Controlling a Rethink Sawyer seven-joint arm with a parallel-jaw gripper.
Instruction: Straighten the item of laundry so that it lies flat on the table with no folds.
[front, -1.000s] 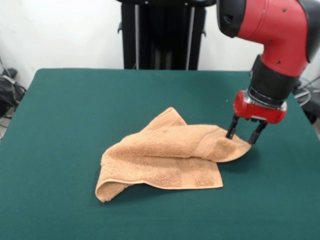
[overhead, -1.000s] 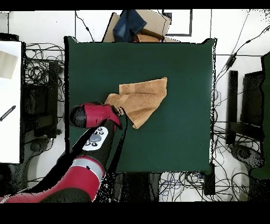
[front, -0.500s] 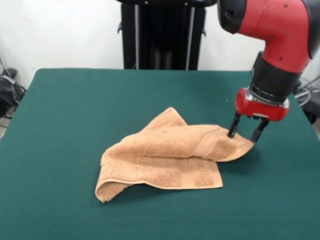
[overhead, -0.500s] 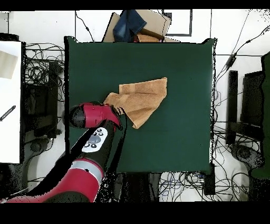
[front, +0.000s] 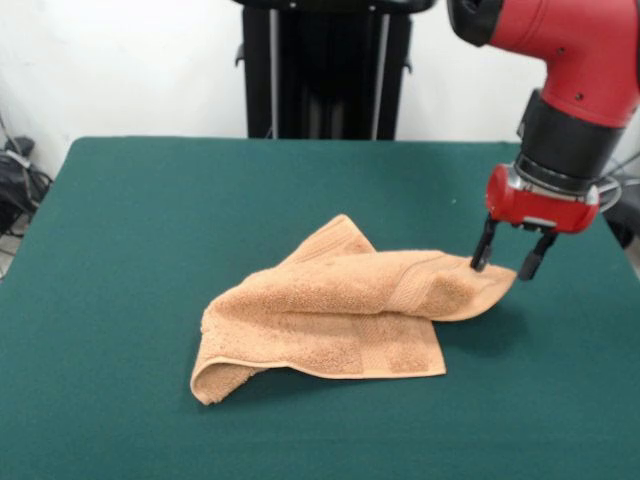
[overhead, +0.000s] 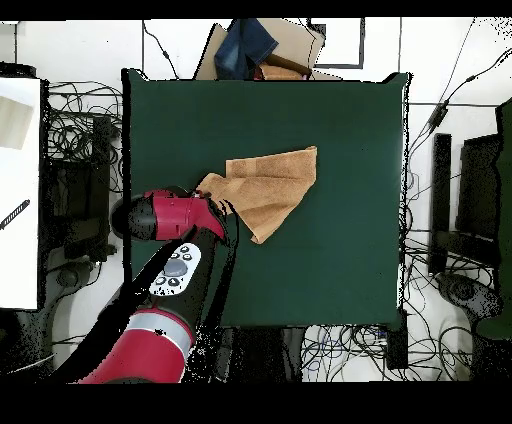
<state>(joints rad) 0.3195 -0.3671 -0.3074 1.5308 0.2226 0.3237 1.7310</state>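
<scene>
Gripper (front: 510, 265) hovering at the towel's (front: 340, 315) right corner.
Fingers are spread, gripping nothing, perhaps brushing the corner; towel is lying folded on the table (front: 150, 220).

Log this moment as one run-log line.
gripper: open, straddling towel corner, no grasp | peach-orange towel: crumpled, folded over itself | green table: towel near centre | task: not flat yet
</scene>
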